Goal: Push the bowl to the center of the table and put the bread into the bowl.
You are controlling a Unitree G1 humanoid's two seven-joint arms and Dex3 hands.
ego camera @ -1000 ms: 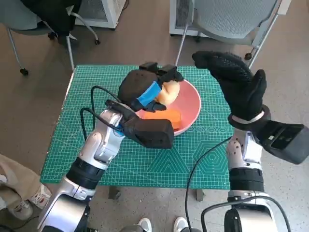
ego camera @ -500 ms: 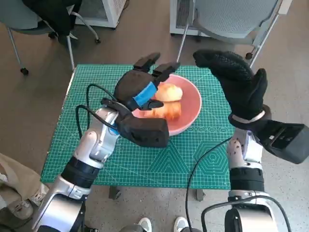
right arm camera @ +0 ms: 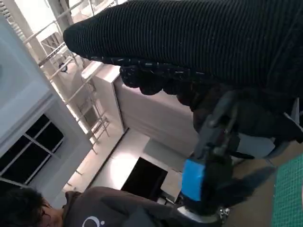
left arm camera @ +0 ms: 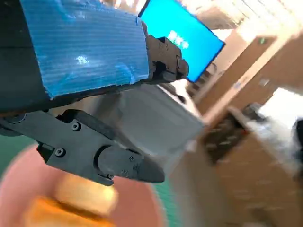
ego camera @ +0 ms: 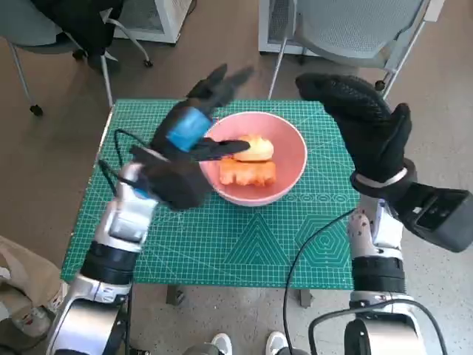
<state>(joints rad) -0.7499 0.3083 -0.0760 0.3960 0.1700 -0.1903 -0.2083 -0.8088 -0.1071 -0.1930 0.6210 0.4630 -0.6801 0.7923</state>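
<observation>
A pink bowl (ego camera: 293,164) sits near the middle of the green cutting mat (ego camera: 251,244). In the bowl lie a pale bread roll (ego camera: 257,149) and an orange-brown bread piece (ego camera: 248,174). My left hand (ego camera: 188,140) hovers just left of the bowl, raised, fingers spread, holding nothing. The left wrist view shows its blue-taped back (left arm camera: 80,52) above the blurred bowl (left arm camera: 142,208) and bread (left arm camera: 83,198). My gloved right hand (ego camera: 362,129) is lifted upright at the bowl's right, fingers together and empty.
The mat's far edge (ego camera: 148,105) lies close behind the bowl. Chair legs (ego camera: 107,74) and a grey chair (ego camera: 355,29) stand beyond the table. A person (right arm camera: 71,210) shows in the right wrist view. Shoes (ego camera: 244,344) show below the table's front edge.
My left hand has let go of the bread, opened and drawn back up and left out of the bowl. The bread now lies uncovered in the bowl. The right hand held still.
</observation>
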